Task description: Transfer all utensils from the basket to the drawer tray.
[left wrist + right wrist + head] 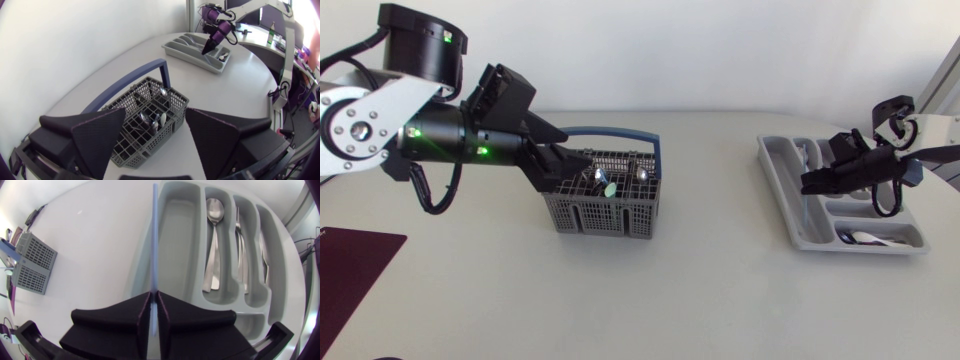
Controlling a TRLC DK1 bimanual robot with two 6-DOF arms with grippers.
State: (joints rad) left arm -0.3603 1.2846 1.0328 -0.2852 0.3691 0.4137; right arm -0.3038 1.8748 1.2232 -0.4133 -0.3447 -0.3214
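Observation:
The grey wire basket with a blue handle stands mid-table and holds several metal utensils. My left gripper hangs open at the basket's left side. In the left wrist view its fingers are spread wide, with the basket and its utensils just ahead. My right gripper is shut on a thin pale blue utensil seen edge-on. It hovers over the grey drawer tray, along the long side compartment. A spoon and other cutlery lie in the narrow slots.
The drawer tray sits at the right of the white table, with my right gripper above it. A dark red mat lies at the front left. In the right wrist view the basket is far off beside the gripper.

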